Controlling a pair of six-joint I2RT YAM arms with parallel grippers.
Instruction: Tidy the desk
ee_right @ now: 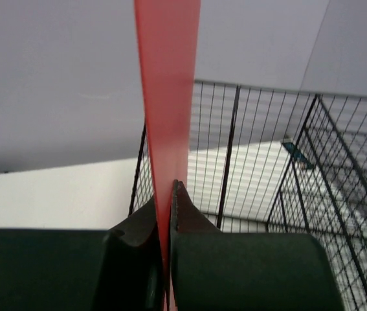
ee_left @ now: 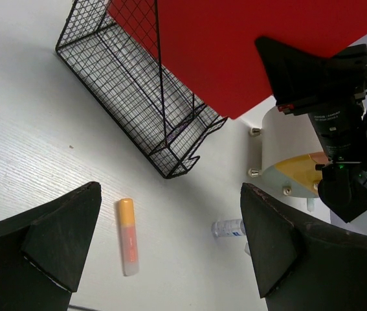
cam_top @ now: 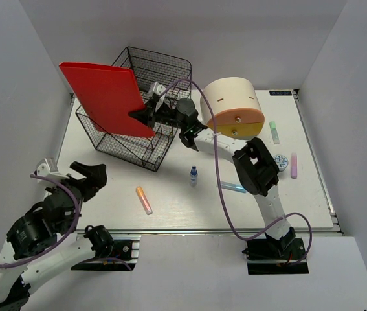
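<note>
The desk (cam_top: 183, 207) is a white tabletop with a silver rail at its near edge. My right gripper (cam_top: 141, 115) is shut on a flat red folder (cam_top: 109, 97) and holds it upright over the black wire mesh tray (cam_top: 145, 133). In the right wrist view the folder (ee_right: 166, 97) is edge-on between my closed fingers (ee_right: 189, 220). My left gripper (cam_top: 87, 176) is open and empty, high at the near left. In its view an orange highlighter (ee_left: 127, 236) and a small bottle (ee_left: 228, 228) lie between its fingers (ee_left: 270, 240), on the desk below.
A round beige drawer unit (cam_top: 233, 107) stands behind the right arm. An orange highlighter (cam_top: 144, 199), a small bottle (cam_top: 193, 175), a blue pen (cam_top: 232, 187), a green marker (cam_top: 274, 131), a purple marker (cam_top: 294, 164) and a round tape (cam_top: 280, 161) lie on the desk.
</note>
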